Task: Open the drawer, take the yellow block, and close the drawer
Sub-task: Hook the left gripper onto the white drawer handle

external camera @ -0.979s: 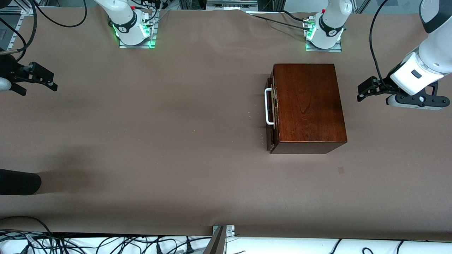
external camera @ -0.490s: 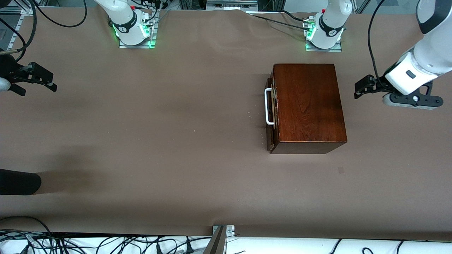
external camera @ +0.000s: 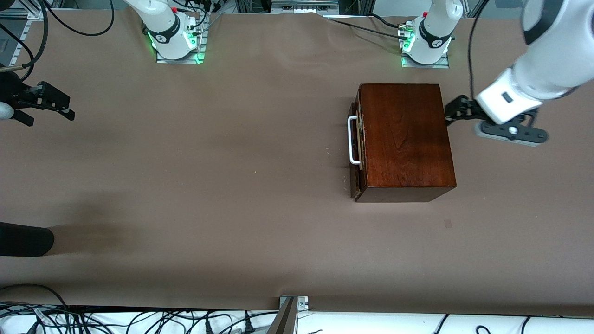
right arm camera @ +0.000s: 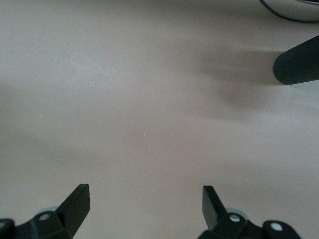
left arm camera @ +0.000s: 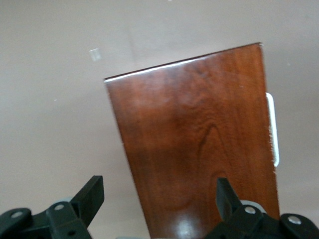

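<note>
While the drawer sits nearly shut, the left hand hovers wide beside its box.

Glossy wooden box on matt brown table cover

No readable text, labels or numbers anywhere.

The wooden box stands right of centre in the front view, its white handle facing bare desk. The left hand, fingers spread, hangs at the box's upper right edge. A black cylinder juts in at lower left.
</note>
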